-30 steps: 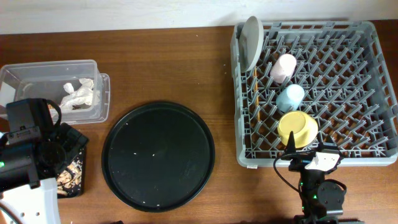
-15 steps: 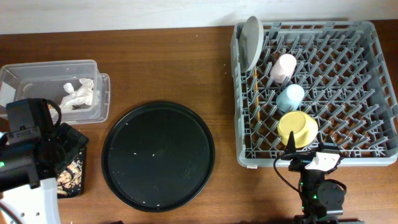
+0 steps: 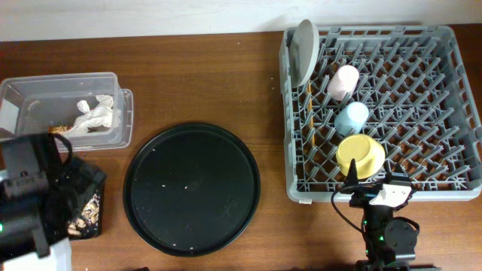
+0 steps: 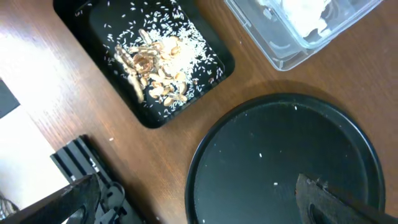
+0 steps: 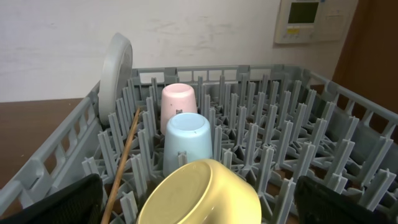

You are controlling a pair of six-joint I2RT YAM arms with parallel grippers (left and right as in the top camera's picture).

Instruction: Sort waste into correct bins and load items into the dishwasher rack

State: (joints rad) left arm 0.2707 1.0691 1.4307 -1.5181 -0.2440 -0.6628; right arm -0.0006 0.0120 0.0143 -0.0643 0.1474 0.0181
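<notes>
In the rack (image 3: 376, 30), plate (image 3: 303, 49), pink cup (image 3: 343, 81), blue cup (image 3: 352, 117), bowl (image 3: 360, 154) and chopsticks (image 3: 309, 113) sit between pegs, likely to drain. Tissue (image 3: 96, 114) lies in the clear tub (image 3: 60, 77), scraps (image 4: 158, 59) in the black tray (image 4: 84, 15), kept separate. Left tool (image 4: 196, 186) and right tool (image 5: 199, 193) both gape, holding nothing.

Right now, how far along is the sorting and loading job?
Done: tissue in tub, scraps in black tray; plate, pink cup, blue cup, bowl, chopsticks in rack. In hand: nothing; left hand and right hand open. Left: apparently nothing but specks on the round tray.
</notes>
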